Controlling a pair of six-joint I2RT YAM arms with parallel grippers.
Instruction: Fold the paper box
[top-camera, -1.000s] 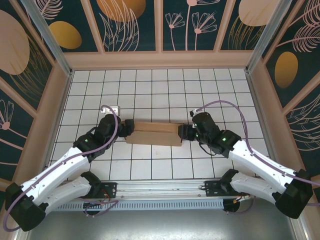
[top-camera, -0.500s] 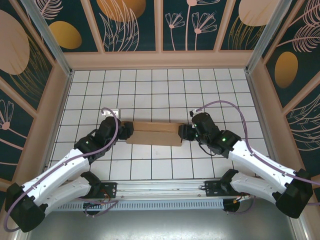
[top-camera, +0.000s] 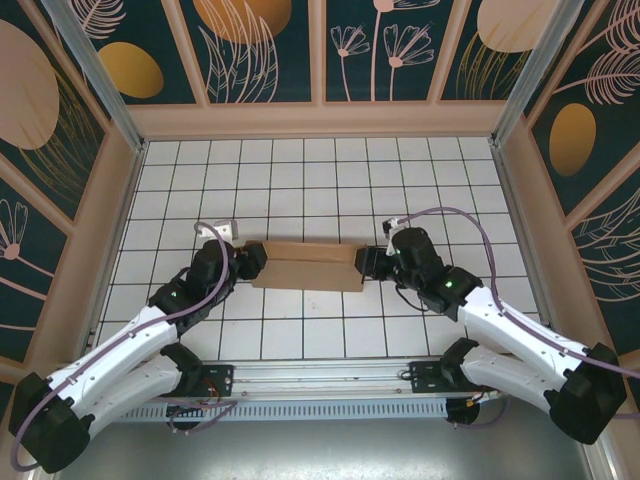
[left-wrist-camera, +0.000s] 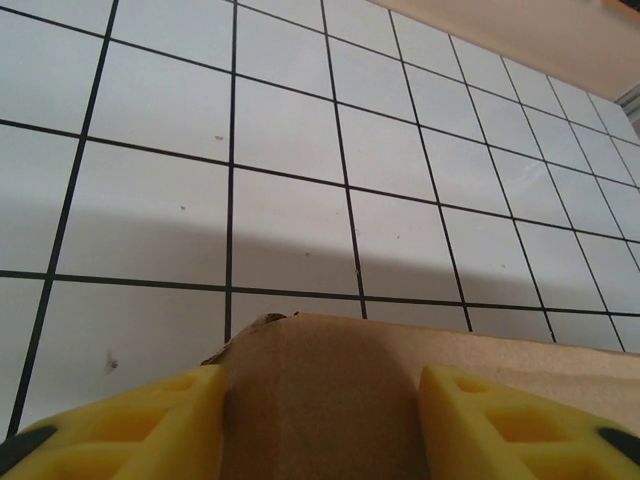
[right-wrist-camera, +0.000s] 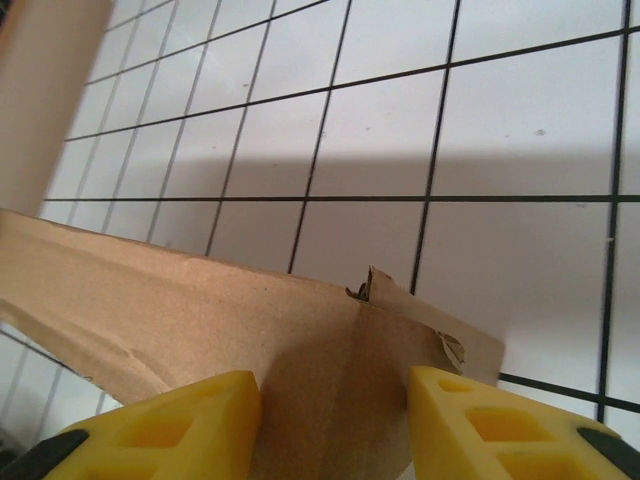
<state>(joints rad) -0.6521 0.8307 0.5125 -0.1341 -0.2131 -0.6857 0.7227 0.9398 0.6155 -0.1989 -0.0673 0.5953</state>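
The paper box (top-camera: 305, 267) is a long brown cardboard piece lying across the middle of the white tiled table. My left gripper (top-camera: 252, 262) sits at its left end and my right gripper (top-camera: 368, 264) at its right end. In the left wrist view the box end (left-wrist-camera: 320, 390) fills the gap between my yellow fingers (left-wrist-camera: 130, 425). The right wrist view shows a creased, torn box corner (right-wrist-camera: 350, 350) between the fingers (right-wrist-camera: 500, 425). Both pairs of jaws stand apart with cardboard between them. Whether they press on it I cannot tell.
Patterned wall panels with wooden frames close in the table (top-camera: 330, 185) at the back and both sides. A metal rail (top-camera: 320, 408) runs along the near edge by the arm bases. Open tiles lie behind and in front of the box.
The left arm has drawn slightly back and down while its gripper stays at the box's left end. The right arm has shifted a little. The box has not moved.
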